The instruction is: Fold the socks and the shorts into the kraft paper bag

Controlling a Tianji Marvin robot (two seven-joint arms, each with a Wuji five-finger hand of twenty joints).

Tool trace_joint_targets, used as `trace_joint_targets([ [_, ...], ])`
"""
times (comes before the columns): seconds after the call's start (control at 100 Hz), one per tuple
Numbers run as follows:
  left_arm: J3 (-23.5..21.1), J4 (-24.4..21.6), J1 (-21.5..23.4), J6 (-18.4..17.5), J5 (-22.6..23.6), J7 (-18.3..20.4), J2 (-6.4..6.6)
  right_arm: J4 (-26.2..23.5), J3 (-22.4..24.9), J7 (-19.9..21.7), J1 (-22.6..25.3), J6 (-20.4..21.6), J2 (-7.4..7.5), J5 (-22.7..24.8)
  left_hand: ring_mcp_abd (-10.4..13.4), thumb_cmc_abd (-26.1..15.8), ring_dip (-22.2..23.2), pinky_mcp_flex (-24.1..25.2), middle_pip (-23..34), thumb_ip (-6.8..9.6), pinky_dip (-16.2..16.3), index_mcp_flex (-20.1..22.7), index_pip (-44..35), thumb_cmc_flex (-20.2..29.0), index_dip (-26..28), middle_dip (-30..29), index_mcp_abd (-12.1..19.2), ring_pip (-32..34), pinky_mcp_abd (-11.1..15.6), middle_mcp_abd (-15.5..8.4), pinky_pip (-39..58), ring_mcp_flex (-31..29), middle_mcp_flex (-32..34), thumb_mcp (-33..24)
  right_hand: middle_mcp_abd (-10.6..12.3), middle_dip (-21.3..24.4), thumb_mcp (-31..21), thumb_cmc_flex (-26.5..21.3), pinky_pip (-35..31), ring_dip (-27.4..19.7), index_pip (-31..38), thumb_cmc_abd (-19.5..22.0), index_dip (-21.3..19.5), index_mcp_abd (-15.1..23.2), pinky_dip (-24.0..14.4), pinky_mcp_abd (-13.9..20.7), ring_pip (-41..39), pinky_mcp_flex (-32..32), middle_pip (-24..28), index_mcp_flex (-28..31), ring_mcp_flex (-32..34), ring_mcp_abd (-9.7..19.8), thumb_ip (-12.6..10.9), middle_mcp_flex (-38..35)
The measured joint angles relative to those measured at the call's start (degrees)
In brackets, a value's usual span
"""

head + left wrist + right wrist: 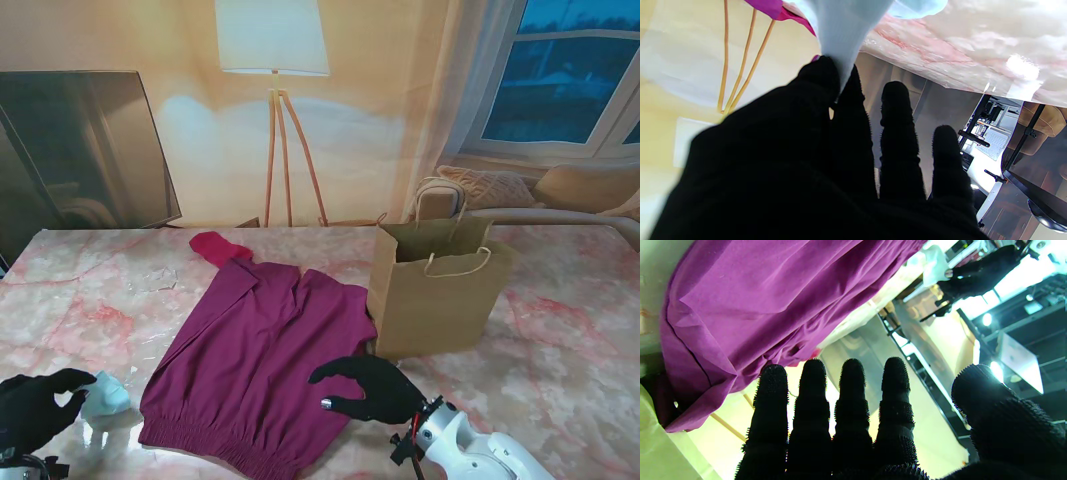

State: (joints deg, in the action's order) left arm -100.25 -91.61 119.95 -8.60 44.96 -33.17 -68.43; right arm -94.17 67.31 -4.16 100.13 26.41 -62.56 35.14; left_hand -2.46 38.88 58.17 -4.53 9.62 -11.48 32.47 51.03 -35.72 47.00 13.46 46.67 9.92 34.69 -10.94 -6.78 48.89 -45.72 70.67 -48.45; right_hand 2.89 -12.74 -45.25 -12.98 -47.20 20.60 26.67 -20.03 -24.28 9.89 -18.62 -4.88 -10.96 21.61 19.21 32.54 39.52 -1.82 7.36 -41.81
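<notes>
Left hand (35, 408) in its black glove pinches the pale blue sock (105, 398) at the table's near left corner — cloth caught between thumb and forefinger. Right hand (372, 388) hovers spread, holding nothing, over the purple shorts (255, 355) lying flat — the brown kraft paper bag (437, 292) stands upright just beside them.

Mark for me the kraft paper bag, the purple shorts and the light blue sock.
kraft paper bag (440, 305), stand view, on its front wall.
purple shorts (262, 350), stand view, middle of the spread fabric.
light blue sock (843, 36), left wrist view, on the cloth just beyond the pinching fingers.
</notes>
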Motion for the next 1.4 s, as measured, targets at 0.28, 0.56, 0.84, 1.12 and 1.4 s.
trace_joint_targets([
  [0.28,1.20,-0.82,-3.10,9.46,1.92,8.82,1.84,2.29,-0.50,0.17,-1.69,0.02,-0.09,-1.59,-1.63,-0.02,-4.21,1.52,0.00,0.00,0.00,-0.27,1.83,0.00,-0.05,-0.02,-3.24,-1.46,-0.65,1.36,-1.93,2.96,0.00,-0.82,0.00,0.00,0.08,0.00,0.00,0.01,0.00,0.00,0.00,0.00,0.00,0.00,0.00,0.00,0.00,0.00,0.00,-0.06,0.00,0.00],
  [0.56,0.88,1.69,-4.05,6.76,1.41,8.54,2.00,3.92,-1.56,0.55,-3.36,-0.29,-0.10,-2.49,-1.55,-5.27,-26.38,5.82,-0.71,1.13,-0.09,-8.91,11.15,-7.22,1.89,-30.47,-3.91,-18.58,-0.28,7.06,-9.01,20.57,-32.21,-6.10,-0.01,0.00,0.10,0.00,0.00,0.01,0.00,0.01,0.00,0.00,0.00,0.00,0.00,0.00,0.00,0.00,0.00,-0.15,0.00,0.00],
  [0.84,-1.48,-3.87,-0.58,7.37,7.87,6.41,1.99,3.81,-1.36,-0.14,-2.96,-0.27,-0.27,-2.03,-1.60,-7.47,-18.78,7.16,8.56,1.78,-0.05,-6.71,3.17,-4.48,4.88,-17.52,-1.34,-12.18,2.11,8.80,-11.81,25.51,-33.80,0.11,-0.01,0.00,0.67,0.00,0.00,0.01,0.00,0.02,0.00,0.00,0.00,0.00,0.00,0.00,0.01,0.00,0.00,-0.21,0.00,0.00],
  [1.12,-1.94,-10.46,6.05,5.89,9.76,9.29,2.63,3.67,-0.89,-0.04,-2.47,-0.25,-0.27,-1.96,-2.90,-7.20,-9.43,-5.63,5.41,1.78,10.00,-1.06,-7.38,-2.55,0.92,2.33,0.37,-1.52,-0.15,6.61,8.86,4.40,-6.99,4.84,-0.01,0.00,0.67,0.00,0.00,0.01,0.00,0.03,0.00,0.00,0.00,0.00,0.00,0.00,0.01,0.00,0.00,-0.24,0.00,0.00],
  [1.4,0.65,-7.81,6.25,7.18,14.61,13.20,4.20,3.64,-0.91,-0.03,-2.37,-0.25,-0.26,-2.02,-2.19,-8.42,-22.56,-3.46,2.88,1.79,8.32,-5.05,8.24,-13.62,0.55,-25.74,-4.98,-13.05,0.42,6.61,2.88,7.85,-18.61,3.52,-0.01,0.00,0.67,0.00,0.00,0.01,0.00,0.03,0.00,0.00,0.00,0.00,0.00,0.00,0.01,0.00,0.00,-0.26,0.00,0.00],
])
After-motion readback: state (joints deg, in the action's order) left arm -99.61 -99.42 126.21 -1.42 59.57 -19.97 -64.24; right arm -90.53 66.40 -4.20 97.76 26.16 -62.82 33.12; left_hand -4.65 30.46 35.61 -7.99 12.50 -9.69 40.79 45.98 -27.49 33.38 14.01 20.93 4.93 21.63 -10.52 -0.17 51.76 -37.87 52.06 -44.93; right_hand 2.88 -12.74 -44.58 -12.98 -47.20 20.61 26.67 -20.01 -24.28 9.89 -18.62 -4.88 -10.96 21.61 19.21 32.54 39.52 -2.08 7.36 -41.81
